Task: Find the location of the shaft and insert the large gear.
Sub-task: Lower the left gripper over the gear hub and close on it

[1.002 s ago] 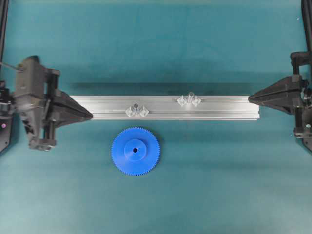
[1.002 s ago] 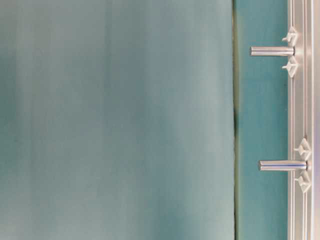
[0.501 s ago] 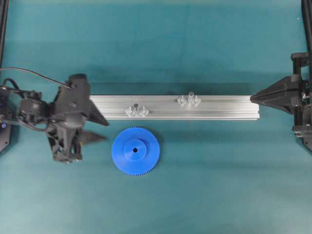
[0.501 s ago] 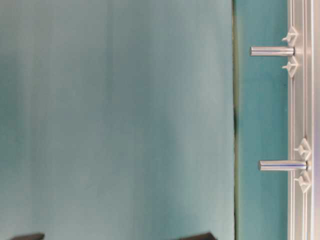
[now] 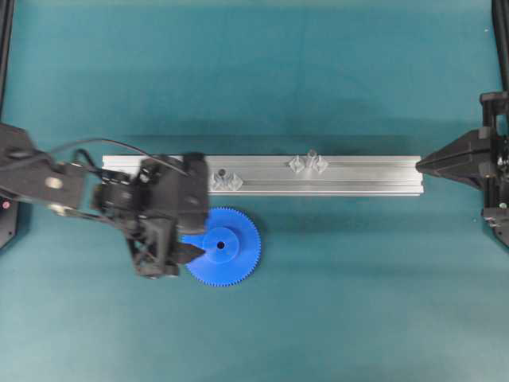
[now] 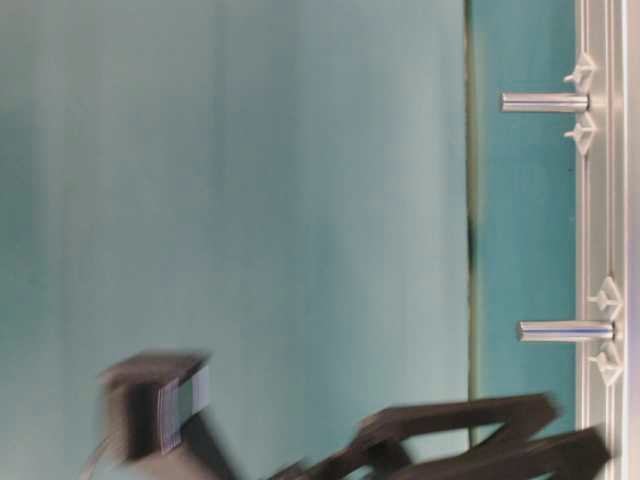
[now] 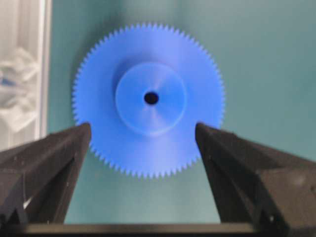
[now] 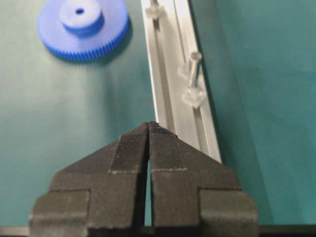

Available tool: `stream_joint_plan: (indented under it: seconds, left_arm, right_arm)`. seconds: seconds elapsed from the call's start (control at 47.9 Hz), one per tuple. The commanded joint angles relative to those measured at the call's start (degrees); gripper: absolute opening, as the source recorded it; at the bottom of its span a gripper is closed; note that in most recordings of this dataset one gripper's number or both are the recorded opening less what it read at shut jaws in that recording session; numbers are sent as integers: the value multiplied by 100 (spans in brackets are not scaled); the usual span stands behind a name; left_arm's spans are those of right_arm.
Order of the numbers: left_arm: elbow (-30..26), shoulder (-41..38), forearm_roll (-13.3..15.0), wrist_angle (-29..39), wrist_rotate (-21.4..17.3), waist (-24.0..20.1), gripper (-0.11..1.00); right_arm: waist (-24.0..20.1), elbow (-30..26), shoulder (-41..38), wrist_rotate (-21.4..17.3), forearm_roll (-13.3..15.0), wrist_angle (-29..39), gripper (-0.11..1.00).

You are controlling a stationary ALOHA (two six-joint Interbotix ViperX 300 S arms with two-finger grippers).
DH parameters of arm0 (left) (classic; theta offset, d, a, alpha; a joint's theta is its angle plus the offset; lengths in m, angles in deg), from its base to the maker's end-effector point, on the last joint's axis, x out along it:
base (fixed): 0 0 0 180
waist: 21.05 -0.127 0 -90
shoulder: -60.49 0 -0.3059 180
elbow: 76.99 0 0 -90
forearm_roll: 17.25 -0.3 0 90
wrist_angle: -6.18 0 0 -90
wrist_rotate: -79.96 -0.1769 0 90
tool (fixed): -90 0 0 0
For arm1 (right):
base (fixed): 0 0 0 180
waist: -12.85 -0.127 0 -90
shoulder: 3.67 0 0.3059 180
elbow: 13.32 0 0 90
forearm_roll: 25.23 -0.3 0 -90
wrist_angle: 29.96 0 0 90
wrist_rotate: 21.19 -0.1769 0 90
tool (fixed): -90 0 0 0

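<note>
The left gripper [image 7: 143, 136] was spread wide, moving in above the large gear [image 5: 223, 246], not yet around it. The gear lay flat just beside the rail [image 5: 358, 175]. The shaft [image 5: 222, 173] stood on the rail. The right gripper [image 5: 421, 165], pressed together, sat at the rail's end. Bare teal table [image 5: 358, 302] lay around.

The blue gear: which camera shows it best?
The left wrist view: the blue gear fills it, showing teeth, hub and centre hole. Overhead, the left hand covers its left edge. The right wrist view shows it small, top left. The table-level view misses it.
</note>
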Motion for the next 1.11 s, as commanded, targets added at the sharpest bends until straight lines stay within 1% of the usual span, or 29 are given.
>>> stream_joint_plan:
  seconds: [0.0, 0.439, 0.689, 1.086]
  left_arm:
    - [-272, -211, -9, 9, -9, 26, 91]
    - [-817, -1028, -18, 176, -9, 26, 91]
    - [-1011, -1178, -18, 782, -9, 26, 92]
    - [-1160, -1301, -9, 826, 26, 44, 93]
  right_arm:
    - [18, -44, -18, -62, 0, 35, 1]
    - [26, 18, 149, -70, 0, 44, 1]
    - [26, 62, 202, -70, -9, 70, 1]
    - [26, 105, 220, -70, 0, 62, 1]
